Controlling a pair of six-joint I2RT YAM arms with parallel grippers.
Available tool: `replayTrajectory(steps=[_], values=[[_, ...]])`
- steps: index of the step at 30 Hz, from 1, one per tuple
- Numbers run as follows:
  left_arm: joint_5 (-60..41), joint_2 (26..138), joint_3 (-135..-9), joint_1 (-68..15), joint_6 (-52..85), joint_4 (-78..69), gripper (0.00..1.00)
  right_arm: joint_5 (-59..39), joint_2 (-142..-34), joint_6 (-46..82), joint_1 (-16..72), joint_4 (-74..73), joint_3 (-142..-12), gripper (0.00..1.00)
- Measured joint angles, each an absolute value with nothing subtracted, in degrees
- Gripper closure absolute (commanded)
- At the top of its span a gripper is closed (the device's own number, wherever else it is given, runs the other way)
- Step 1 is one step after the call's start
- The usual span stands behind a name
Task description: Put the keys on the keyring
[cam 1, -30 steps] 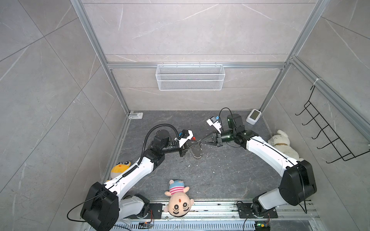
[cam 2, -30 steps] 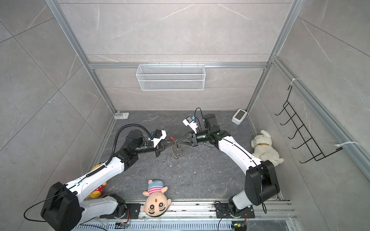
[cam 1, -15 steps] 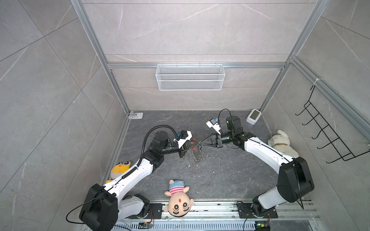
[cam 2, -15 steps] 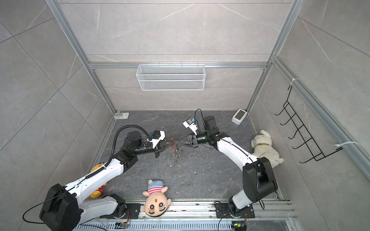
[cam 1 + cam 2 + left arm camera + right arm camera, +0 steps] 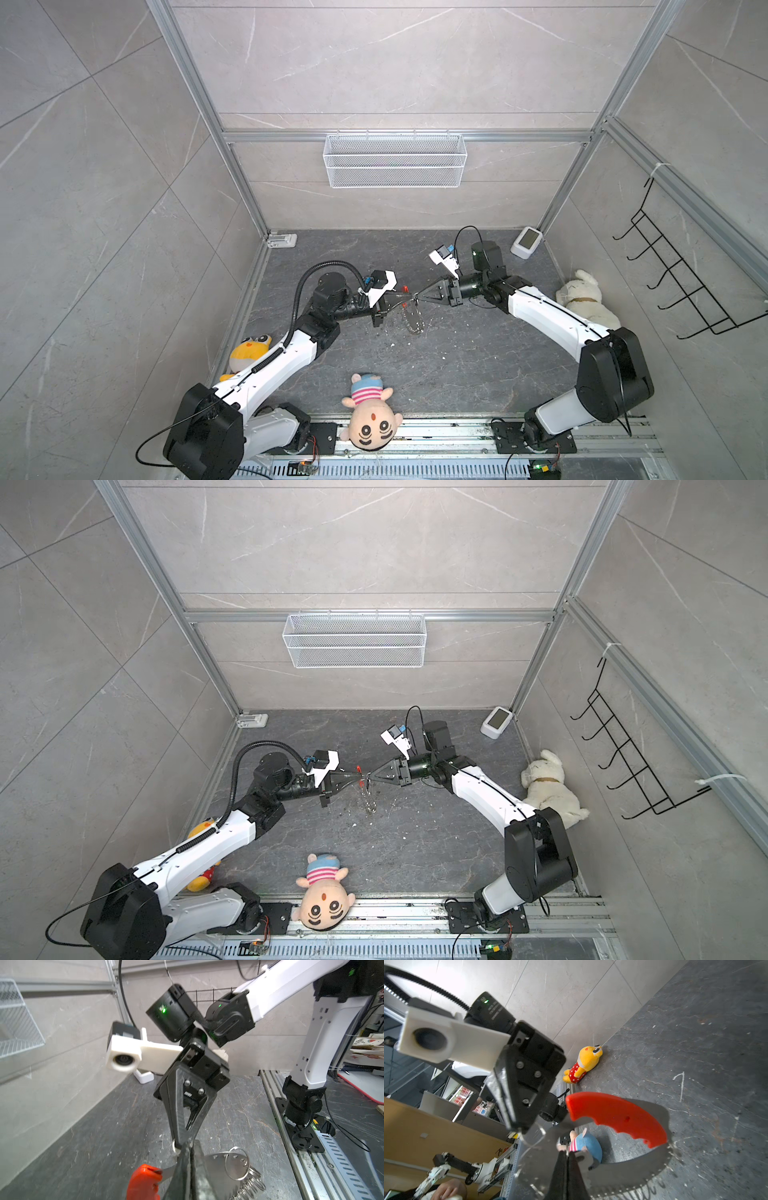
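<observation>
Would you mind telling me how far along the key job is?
Done: the keyring is picked up. In hand: left gripper and right gripper are both shut on it, its rings dangling. Left: threading the keys, which I cannot make out in any view.

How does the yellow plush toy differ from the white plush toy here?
Colour: the yellow plush toy wears a red dotted outfit; the white plush toy has a tan collar.
Place: the yellow one lies by the left wall, the white one by the right wall.
Cover: the left arm overlaps the yellow one in both top views; the white one shows almost whole.
Both lie on the floor.
</observation>
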State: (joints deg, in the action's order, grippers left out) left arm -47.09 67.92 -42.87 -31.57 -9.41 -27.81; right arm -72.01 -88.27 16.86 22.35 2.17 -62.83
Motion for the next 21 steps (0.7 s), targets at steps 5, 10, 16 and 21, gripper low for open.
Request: replayTrajectory(steps=[5, 10, 16, 21], values=[[-47.99, 68.07, -42.87, -31.57, -8.73, -30.33, 1.0, -67.33, -85.58, 18.24, 22.48, 2.37, -62.83, 1.0], [-48.1, 68.38, -42.35, -31.57, -8.01, -31.0, 1.0, -56.55, -78.98, 15.33, 22.46, 7.53, -62.87, 1.0], [-48.12, 68.62, -42.28, -31.57, -6.79, -31.55, 1.0, -41.08, -77.23, 12.75, 22.15, 15.33, -59.11, 1.0], [-48.16, 68.62, -42.28, -31.57, -5.91, -31.83, 1.0, -30.0, -81.76, 12.82, 22.09, 23.42, -54.26, 1.0]])
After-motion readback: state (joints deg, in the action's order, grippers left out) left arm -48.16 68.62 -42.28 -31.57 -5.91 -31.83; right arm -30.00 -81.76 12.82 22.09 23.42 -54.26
